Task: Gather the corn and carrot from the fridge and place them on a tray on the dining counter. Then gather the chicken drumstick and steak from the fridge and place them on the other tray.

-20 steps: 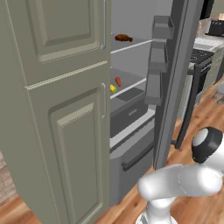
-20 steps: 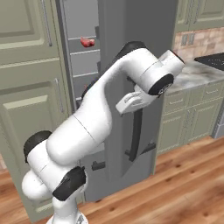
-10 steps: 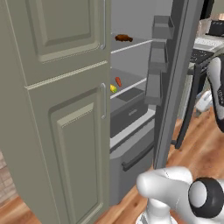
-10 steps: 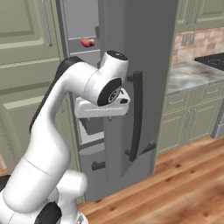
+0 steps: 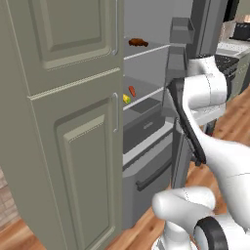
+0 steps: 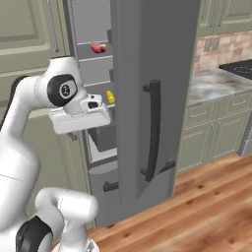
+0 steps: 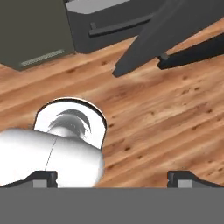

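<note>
The corn [image 6: 110,97] lies on a middle shelf of the open fridge [image 6: 142,59], a small yellow piece near the shelf's front edge; from the left base view it shows again at the same shelf, with the carrot [image 5: 132,91] just beside it, a short orange-red stick. On the shelf above them sits a red piece, likely the steak [image 6: 98,47], and in the left base view a brown piece, probably the chicken drumstick [image 5: 138,42], rests on that upper shelf too. All four are still in the fridge, so nothing has been gathered yet.

The fridge door [image 6: 147,123] stands swung wide, which leaves the shelves reachable from the front. The arm is folded up in front of the fridge, its hand level with the corn's shelf but pointing down at the wooden floor [image 7: 166,113]. The gripper [image 7: 113,177] has its two tips set far apart and holds nothing, presumably ready for the first pick. The hand would need to turn toward the shelf before reaching in.
</note>
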